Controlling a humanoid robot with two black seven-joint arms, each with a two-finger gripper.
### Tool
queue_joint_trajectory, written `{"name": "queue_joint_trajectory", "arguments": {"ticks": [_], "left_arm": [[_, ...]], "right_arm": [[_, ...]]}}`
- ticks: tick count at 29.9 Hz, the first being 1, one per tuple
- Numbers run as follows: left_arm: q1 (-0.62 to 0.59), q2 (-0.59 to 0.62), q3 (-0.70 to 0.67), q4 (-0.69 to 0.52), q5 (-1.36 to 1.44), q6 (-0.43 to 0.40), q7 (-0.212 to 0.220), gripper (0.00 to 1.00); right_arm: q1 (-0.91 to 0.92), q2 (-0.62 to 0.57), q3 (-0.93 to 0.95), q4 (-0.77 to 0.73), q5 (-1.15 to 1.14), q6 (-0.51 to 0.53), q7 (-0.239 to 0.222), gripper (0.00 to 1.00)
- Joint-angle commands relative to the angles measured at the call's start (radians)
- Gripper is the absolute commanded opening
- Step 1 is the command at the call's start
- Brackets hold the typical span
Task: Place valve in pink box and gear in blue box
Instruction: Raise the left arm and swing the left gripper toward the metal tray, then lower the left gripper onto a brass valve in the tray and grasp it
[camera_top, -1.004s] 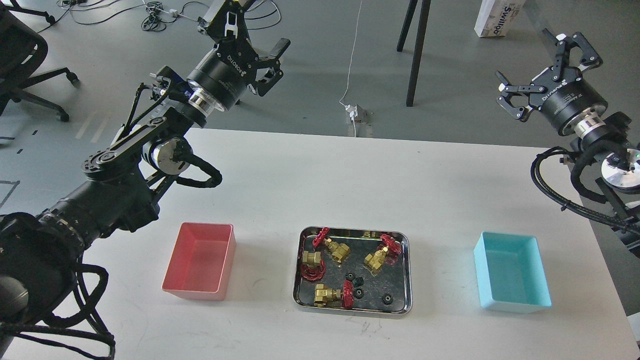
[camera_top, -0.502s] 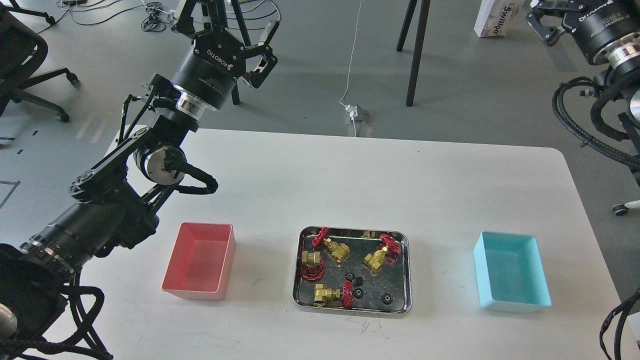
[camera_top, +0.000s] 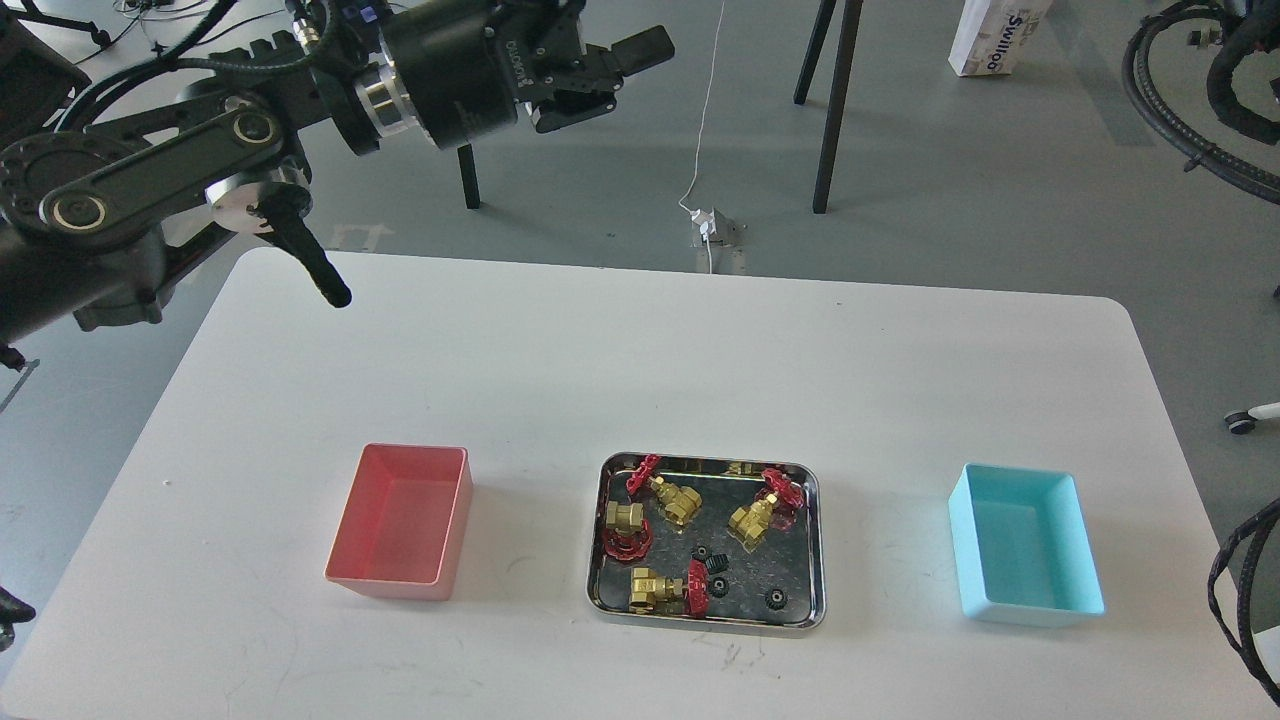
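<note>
Four brass valves with red handwheels lie in a shiny steel tray (camera_top: 812, 545) at the table's front centre, one of them at its front left (camera_top: 662, 589). Four tiny black gears lie beside them, one at the tray's front right (camera_top: 773, 598). The pink box (camera_top: 400, 520) stands left of the tray and the blue box (camera_top: 1025, 545) right of it; both are empty. My left gripper (camera_top: 608, 75) is open and empty, high above the table's far edge, pointing right. My right gripper is out of view; only its cables (camera_top: 1190, 70) show at the top right.
The white table (camera_top: 640, 360) has a rounded far edge. Beyond it on the floor are black stand legs (camera_top: 835, 100), a power adapter with a white cable (camera_top: 712, 225) and a white carton (camera_top: 995, 35). My left arm's links (camera_top: 150, 190) hang over the table's far left corner.
My left arm has lifted and swung right, and its gripper now points sideways. My right arm has risen up and out of the view. Tray and boxes have not moved.
</note>
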Motion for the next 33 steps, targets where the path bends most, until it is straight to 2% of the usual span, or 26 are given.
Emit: {"name": "queue_joint_trajectory", "arguments": {"ticks": [1, 4, 8, 10, 13, 17, 25, 33], "left_arm": [[-0.172, -0.029, 0.235, -0.108, 0.165, 0.000, 0.000, 1.00], [-0.265, -0.055, 0.373, -0.183, 0.295, 0.000, 0.000, 1.00], [-0.289, -0.129, 0.531, -0.223, 0.467, 0.000, 0.000, 1.00], [-0.289, -0.195, 0.623, -0.213, 0.523, 0.000, 0.000, 1.00], [-0.282, -0.278, 0.717, -0.155, 0.544, 0.000, 0.000, 1.00], [-0.265, -0.345, 0.800, -0.112, 0.546, 0.096, 0.000, 1.00], [-0.184, -0.376, 0.832, 0.006, 0.607, 0.220, 0.000, 1.00], [-0.093, -0.370, 0.832, 0.068, 0.618, 0.253, 0.000, 1.00]], "right_arm": [[0.014, -0.008, 0.000, 0.006, 0.001, -0.048, 0.000, 1.00], [0.019, -0.022, 0.009, 0.006, 0.001, -0.063, 0.000, 1.00], [0.010, -0.080, 0.009, 0.007, 0.006, -0.067, -0.001, 1.00], [0.014, -0.088, -0.008, 0.009, 0.016, -0.067, -0.006, 1.00], [0.033, -0.093, -0.030, 0.007, 0.017, -0.067, -0.036, 1.00], [0.059, -0.117, -0.053, 0.010, 0.018, -0.067, -0.056, 1.00], [0.025, -0.130, -0.053, 0.015, 0.021, -0.065, -0.056, 1.00], [0.004, -0.114, -0.054, 0.015, 0.021, -0.064, -0.055, 1.00]]}}
